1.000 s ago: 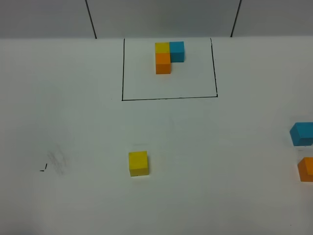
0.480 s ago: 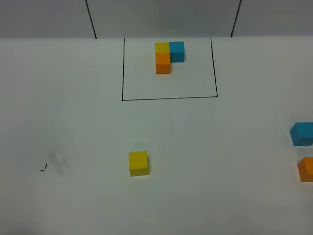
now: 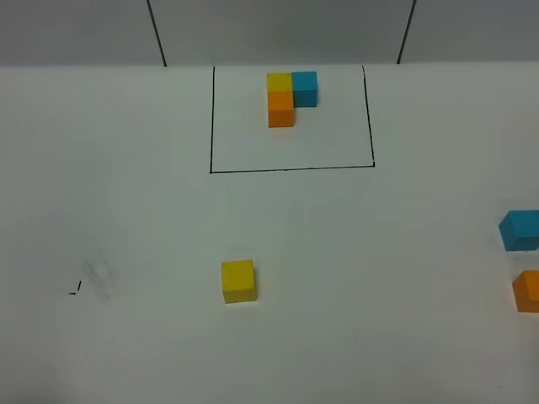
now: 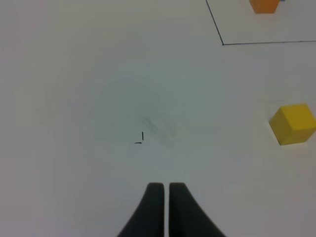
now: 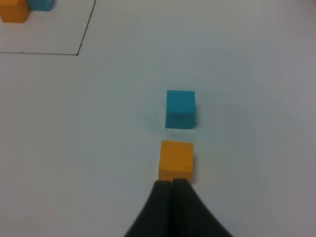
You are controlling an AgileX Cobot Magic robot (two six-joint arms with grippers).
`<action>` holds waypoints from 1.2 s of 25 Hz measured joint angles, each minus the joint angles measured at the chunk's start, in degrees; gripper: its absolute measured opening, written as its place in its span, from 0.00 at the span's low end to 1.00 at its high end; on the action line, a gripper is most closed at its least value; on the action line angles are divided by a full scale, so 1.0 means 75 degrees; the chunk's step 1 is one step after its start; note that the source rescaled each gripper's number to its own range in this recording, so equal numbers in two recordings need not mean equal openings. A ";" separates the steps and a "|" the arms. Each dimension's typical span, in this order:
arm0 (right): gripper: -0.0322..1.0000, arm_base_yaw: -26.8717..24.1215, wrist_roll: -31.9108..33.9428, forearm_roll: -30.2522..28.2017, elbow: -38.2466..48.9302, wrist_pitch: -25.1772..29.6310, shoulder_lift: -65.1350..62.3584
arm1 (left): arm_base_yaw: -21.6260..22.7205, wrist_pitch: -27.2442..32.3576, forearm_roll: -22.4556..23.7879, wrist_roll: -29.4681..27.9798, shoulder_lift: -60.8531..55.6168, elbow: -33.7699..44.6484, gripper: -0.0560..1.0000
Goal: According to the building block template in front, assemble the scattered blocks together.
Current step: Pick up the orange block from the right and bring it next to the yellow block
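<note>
Three scattered blocks (image 3: 238, 280): the yellow cube (image 4: 293, 124) sits alone toward the near edge of the counter (image 3: 379, 278), left of the middle. The blue cube (image 3: 520, 230) and the orange cube (image 3: 528, 290) lie toward the right edge, close but apart, with the blue one farther from the near edge.
Template: the building block template (image 3: 286, 97) stands near the far edge. Yellow is at the corner, blue is joined on its right and orange on its near side, all inside a thin black outline (image 3: 290, 169).
High view only: the whole template and all three loose cubes show at once, though the frame cuts the blue and orange ones.
Left wrist view only: the left gripper (image 4: 162, 187) has its fingers pressed together with nothing between them. The yellow cube is well apart from it.
Right wrist view only: the right gripper (image 5: 172, 183) is clenched and empty, its tips just before the orange cube. Whether they touch cannot be told.
Marks: a small angled pen tick (image 3: 76, 290) lies beside a faint grey smudge (image 3: 99, 273) toward the left edge. It is too small to read as a letter.
Surface and room: the counter is matte white. A grey wall (image 3: 278, 29) behind it is crossed by two dark lines (image 3: 157, 32).
</note>
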 joint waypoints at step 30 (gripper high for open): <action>0.03 0.0000 0.0000 0.0000 0.0000 0.0000 0.0000 | 0.0000 0.0000 0.0000 0.0000 0.0000 0.0000 0.06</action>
